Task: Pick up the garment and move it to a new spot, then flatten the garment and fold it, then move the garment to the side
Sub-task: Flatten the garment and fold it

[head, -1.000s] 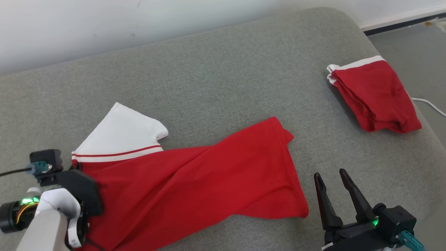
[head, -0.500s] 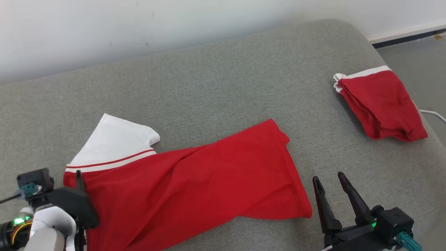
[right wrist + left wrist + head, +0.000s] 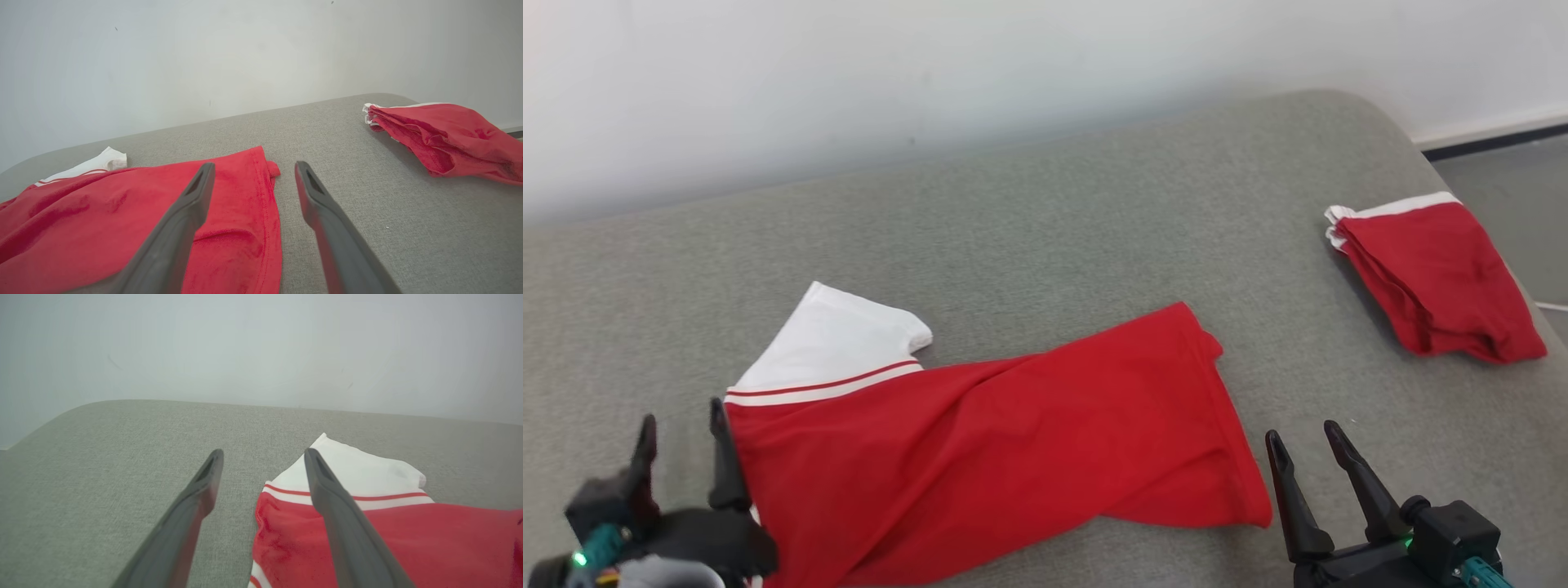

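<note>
The red garment (image 3: 996,441) of soft knitted cloth, with a white sleeve (image 3: 837,343) and thin stripes, lies twisted along the grey woven cushion (image 3: 1045,220). It reaches from the near left edge to the near middle and is not yet flat. A second, folded red cloth (image 3: 1437,273) lies well apart at the far right.

I judge the garment to be light and limp. It will sag and bunch when it is lifted, and it may drag on the rough cushion. A pinch on two corners should therefore serve best: the striped shoulder edge on the left and the hem (image 3: 1233,441) on the right.

The left gripper (image 3: 682,416) sits low at the near left, just beside the shoulder edge. Its fingers (image 3: 196,506) are spread wide and hold nothing; one is over the cloth, the other over bare cushion. The right gripper (image 3: 1300,433) waits near the hem, also spread and empty. Both point forward toward the wall, almost level with the cushion.
</note>
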